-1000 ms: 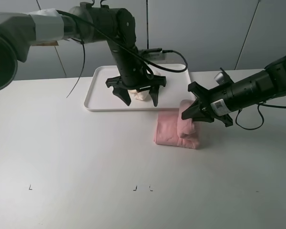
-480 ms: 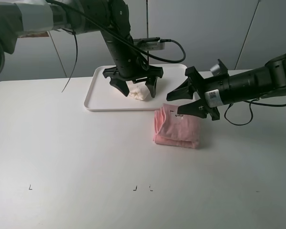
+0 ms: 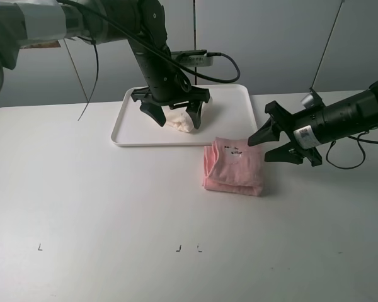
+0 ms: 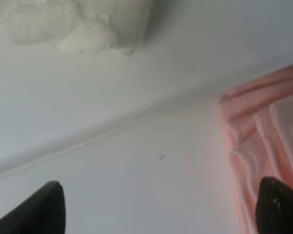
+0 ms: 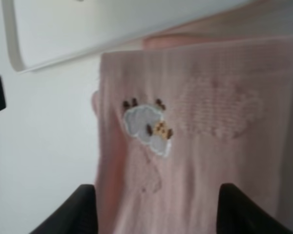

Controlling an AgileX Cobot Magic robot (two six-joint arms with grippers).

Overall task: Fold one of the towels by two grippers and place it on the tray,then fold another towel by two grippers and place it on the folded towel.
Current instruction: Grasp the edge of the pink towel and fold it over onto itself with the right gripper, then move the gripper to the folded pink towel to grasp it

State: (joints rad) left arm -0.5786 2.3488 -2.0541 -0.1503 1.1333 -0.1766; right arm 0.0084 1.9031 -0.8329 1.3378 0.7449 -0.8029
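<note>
The cream towel (image 3: 180, 122) lies bundled on the white tray (image 3: 129, 126). My left gripper (image 3: 175, 119) hangs open just over it, a finger on each side. In the left wrist view the cream towel (image 4: 73, 24) sits on the tray's floor (image 4: 88, 97), with the pink towel (image 4: 263, 131) beyond the rim. On the table just in front of the tray's right part, the pink towel (image 3: 234, 167) lies folded. Its embroidered patch faces up. My right gripper (image 3: 259, 151) stands open at its right edge, holding nothing. The right wrist view shows the pink towel (image 5: 185, 146) under the open fingers (image 5: 73, 209) and a tray corner (image 5: 88, 29).
The white table (image 3: 101, 201) stretches wide to the left and front of the towels. Small black marks (image 3: 177, 248) sit near its front edge. Black cables (image 3: 220, 69) trail from the left arm over the tray's back and from the right arm (image 3: 346, 165) onto the table.
My right gripper opened and let go of the pink towel's flap, which now lies flat, then drew back to the right. The left gripper shifted slightly back over the cream towel.
</note>
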